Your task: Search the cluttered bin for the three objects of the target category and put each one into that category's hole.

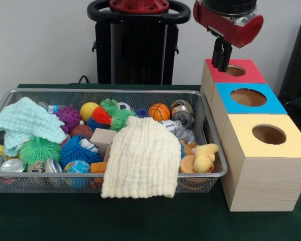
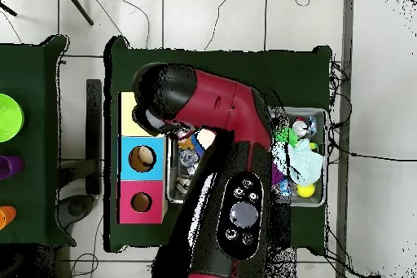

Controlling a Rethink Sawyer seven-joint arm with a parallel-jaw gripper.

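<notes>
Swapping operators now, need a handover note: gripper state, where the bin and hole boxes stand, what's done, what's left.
Gripper: hangs high near the bin's edge, beside the yellow- and blue-topped boxes; looks shut, nothing visibly held.
Wire bin: still full of clutter, with spiky balls, a small basketball, cans, a yellow duck. Cream cloth drapes over the front rim, mint cloth at the other end.
Blue-topped box and yellow-topped box stand in a row with the red one.
Done: can't tell what's been dropped in.
Left: search under the cloths, sort remaining targets.

To my side of the green table cloth (image 2: 220, 59) sits a second dark table (image 2: 32, 71), well apart from mine, carrying a lime-green bowl (image 2: 8, 116); cables (image 2: 366, 157) trail across the tiled floor (image 2: 383, 87).
</notes>
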